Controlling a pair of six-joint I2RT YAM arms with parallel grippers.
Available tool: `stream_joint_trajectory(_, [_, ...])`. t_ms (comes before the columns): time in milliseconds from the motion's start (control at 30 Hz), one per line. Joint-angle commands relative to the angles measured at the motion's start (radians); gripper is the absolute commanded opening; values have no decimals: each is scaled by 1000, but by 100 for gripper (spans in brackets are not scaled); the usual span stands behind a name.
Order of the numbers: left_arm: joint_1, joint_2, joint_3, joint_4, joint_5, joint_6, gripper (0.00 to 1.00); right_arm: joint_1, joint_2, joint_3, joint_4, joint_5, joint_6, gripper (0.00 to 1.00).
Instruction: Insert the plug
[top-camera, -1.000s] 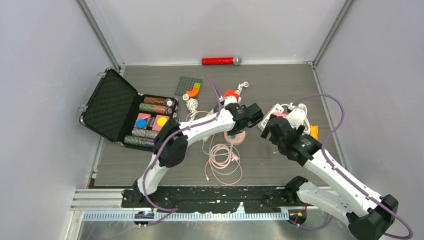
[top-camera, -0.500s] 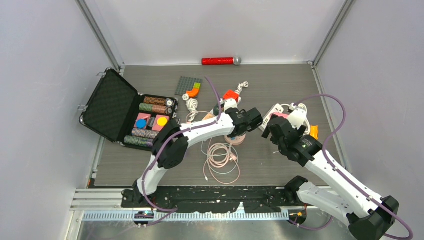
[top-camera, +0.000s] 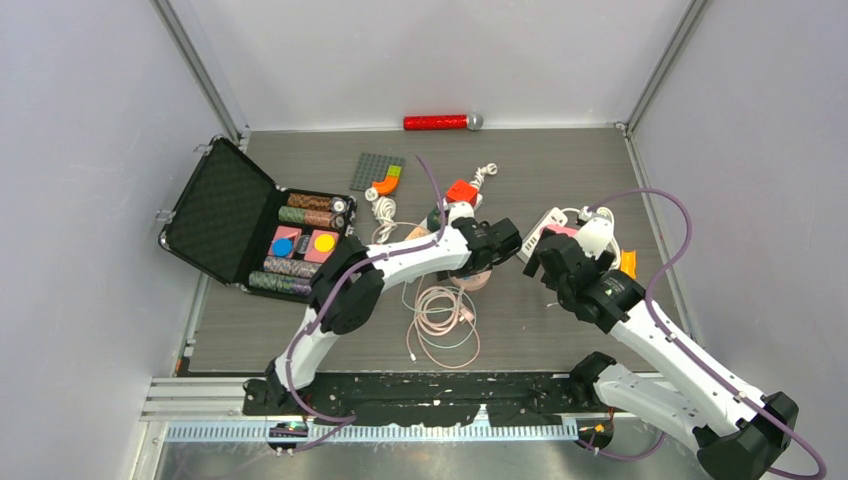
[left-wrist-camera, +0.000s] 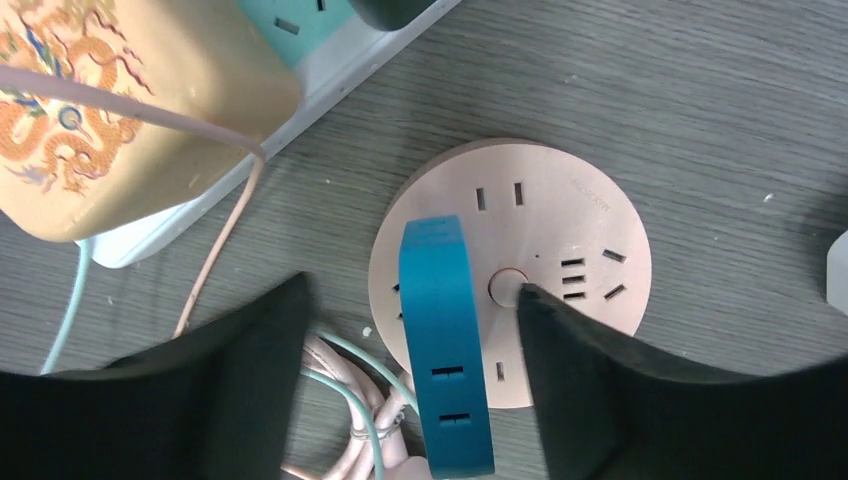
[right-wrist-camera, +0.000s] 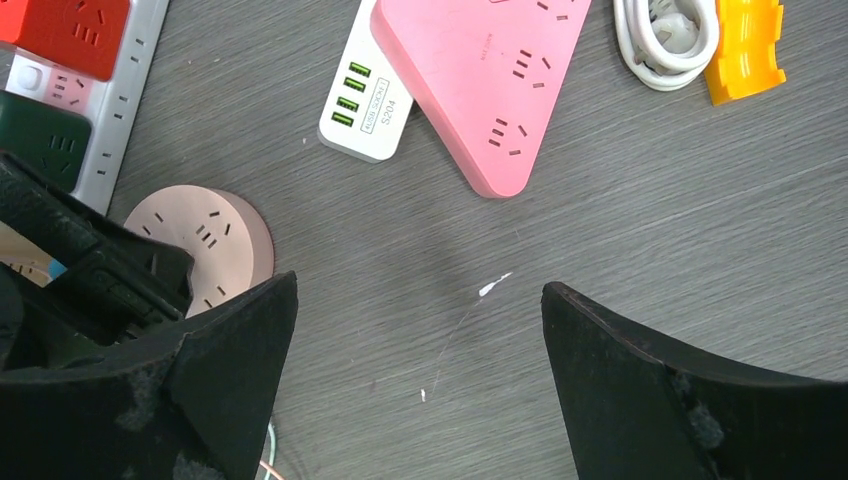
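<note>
Insertion looks done: plug (left-wrist-camera: 445, 340) stands in the socket (left-wrist-camera: 570, 230); left gripper (left-wrist-camera: 412, 292) jaws apart, clear of it. Next, I retract straight up.

Two white arms, left arm (top-camera: 410, 258) and right arm (top-camera: 680, 355), with chunky black joint housings. A thin purple cable (top-camera: 684, 222) loops loosely along each. Left claw (top-camera: 497, 243) and right claw (top-camera: 545, 262) are black. The fingers (right-wrist-camera: 690, 400) are broad matte-black wedges with scuffed surfaces. Black bases sit on a black mounting plate (top-camera: 420, 408).
</note>
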Motion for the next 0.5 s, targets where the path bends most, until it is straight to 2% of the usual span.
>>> stream_joint_trajectory(0, [9,-71,42,-6,-61,57,82,-5,-9,48,-2,25,9,97])
stream_joint_trajectory(67, [8,-117,38,2,-92,76,96,-4,-15,52,-2,23,7,97])
stream_joint_trajectory(100, [8,-144,27,8,-104,83,99,-5,-19,54,-3,22,7,97])
stream_joint_trajectory(300, [8,-313,-97,44,-162,103,100,-7,-33,72,-9,21,-15,97])
stream_joint_trajectory(367, [8,-374,-157,84,-172,159,100,-8,-35,88,-6,6,-54,97])
stream_joint_trajectory(467, [10,-470,-221,136,-175,320,100,-13,-40,125,21,-54,-156,97])
